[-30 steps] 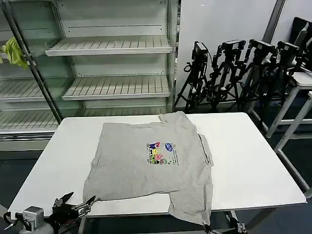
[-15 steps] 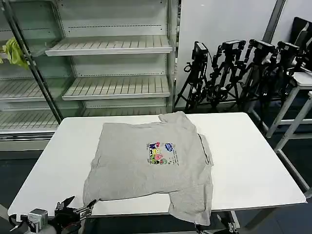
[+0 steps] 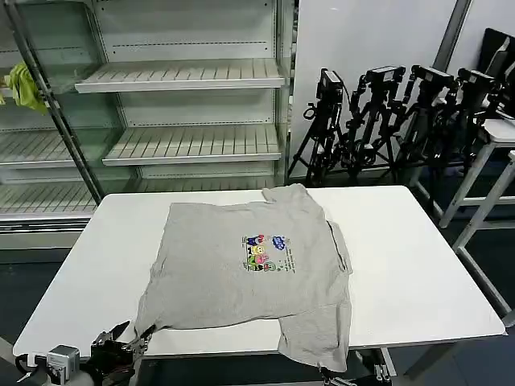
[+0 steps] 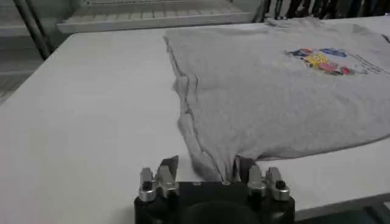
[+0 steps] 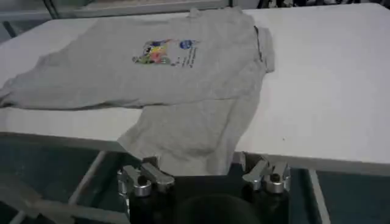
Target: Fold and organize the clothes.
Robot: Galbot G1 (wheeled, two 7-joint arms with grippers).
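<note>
We see the light grey T-shirt (image 3: 249, 269) spread print-side up on the white worktop (image 3: 418, 265), lying a little askew, its multicoloured chest print (image 3: 266, 252) near the middle of the cloth. One part of the shirt hangs over the near edge of the worktop on our right, while the near left corner lies at the edge in front of our left arm. Our left gripper (image 3: 129, 344) sits low at that near left corner, its jaws spread apart with a fold of the shirt's edge lying between them; in the left wrist view the gripper (image 4: 207, 170) has a finger on either side of that fold, and we cannot tell whether they touch it. In the right wrist view our right gripper (image 5: 195, 165) is below the worktop's near edge, its jaws also apart, with the hanging part of the shirt just in front of them. Behind the worktop stand bare shelves (image 3: 181, 76), a yellow-green cloth (image 3: 24, 87) at their far left, and a cluster of black tripods (image 3: 386, 121) to the right.
</note>
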